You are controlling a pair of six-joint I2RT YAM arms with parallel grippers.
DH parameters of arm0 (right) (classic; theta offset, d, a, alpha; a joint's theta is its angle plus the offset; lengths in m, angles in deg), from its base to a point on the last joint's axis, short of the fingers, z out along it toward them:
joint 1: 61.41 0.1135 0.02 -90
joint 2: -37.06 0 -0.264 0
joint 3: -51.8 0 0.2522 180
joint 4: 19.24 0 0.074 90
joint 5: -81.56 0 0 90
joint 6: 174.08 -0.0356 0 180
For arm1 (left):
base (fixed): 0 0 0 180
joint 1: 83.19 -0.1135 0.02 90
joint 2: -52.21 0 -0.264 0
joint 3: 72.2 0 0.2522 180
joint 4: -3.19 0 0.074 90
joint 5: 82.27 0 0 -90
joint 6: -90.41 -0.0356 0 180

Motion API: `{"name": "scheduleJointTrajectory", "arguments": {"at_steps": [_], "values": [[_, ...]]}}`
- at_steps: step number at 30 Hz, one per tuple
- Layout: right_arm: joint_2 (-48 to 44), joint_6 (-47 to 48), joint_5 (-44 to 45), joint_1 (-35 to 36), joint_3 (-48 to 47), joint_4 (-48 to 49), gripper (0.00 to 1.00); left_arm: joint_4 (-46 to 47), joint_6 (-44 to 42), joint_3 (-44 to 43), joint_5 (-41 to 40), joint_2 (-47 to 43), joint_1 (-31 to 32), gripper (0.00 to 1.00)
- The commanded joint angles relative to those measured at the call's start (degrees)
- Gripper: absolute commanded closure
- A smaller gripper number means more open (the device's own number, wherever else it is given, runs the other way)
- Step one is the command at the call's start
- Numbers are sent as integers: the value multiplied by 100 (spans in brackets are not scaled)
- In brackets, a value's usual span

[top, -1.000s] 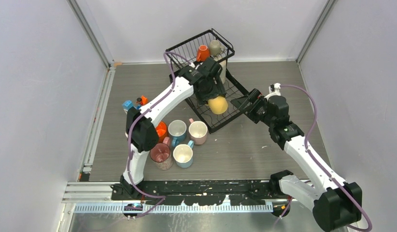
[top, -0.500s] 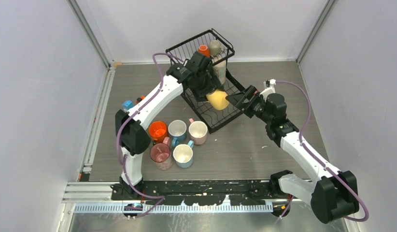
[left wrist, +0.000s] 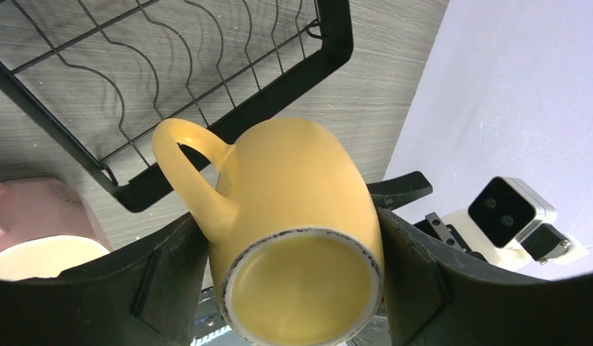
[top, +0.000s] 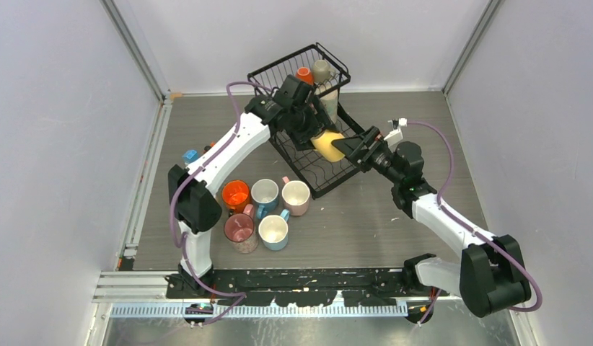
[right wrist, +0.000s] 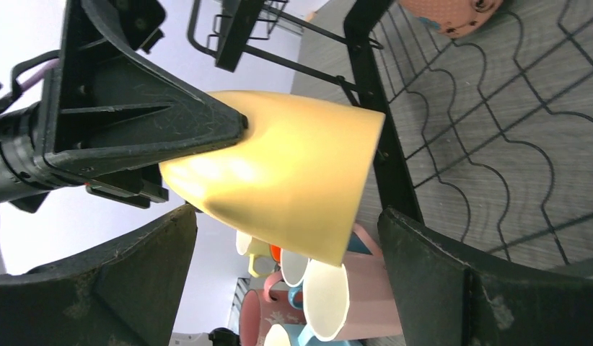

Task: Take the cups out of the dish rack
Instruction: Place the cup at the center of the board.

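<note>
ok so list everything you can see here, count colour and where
dish rack: 1, black wire, far middle of the table
yellow mug: 1, on its side, gripped over the rack's lower tray
basket mugs: at least 2, orange and beige, upper basket
table mugs: at least 6, orange, light blue, pink, dark pink, light blue, yellow, clustered by the left arm
small blue item: 1, table's left edge
left gripper: black, shut on the yellow mug
right gripper: black, open, facing the mug

Yellow mug point(left wrist: 301, 187), black wire rack point(left wrist: 335, 36)
</note>
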Motion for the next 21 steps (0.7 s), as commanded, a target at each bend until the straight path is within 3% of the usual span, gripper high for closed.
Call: {"name": "scheduleJointTrajectory", "arguments": {"at_steps": [1, 13, 21], "values": [[99, -398, -273, 16, 54, 1422, 0, 666, 223, -3, 412, -521, -60, 100], [111, -896, -446, 34, 152, 2488, 1, 1225, 668, 398, 880, -740, -158, 100], [81, -1180, -486, 73, 143, 2951, 10, 1559, 961, 601, 1195, -806, -208, 100]]}}
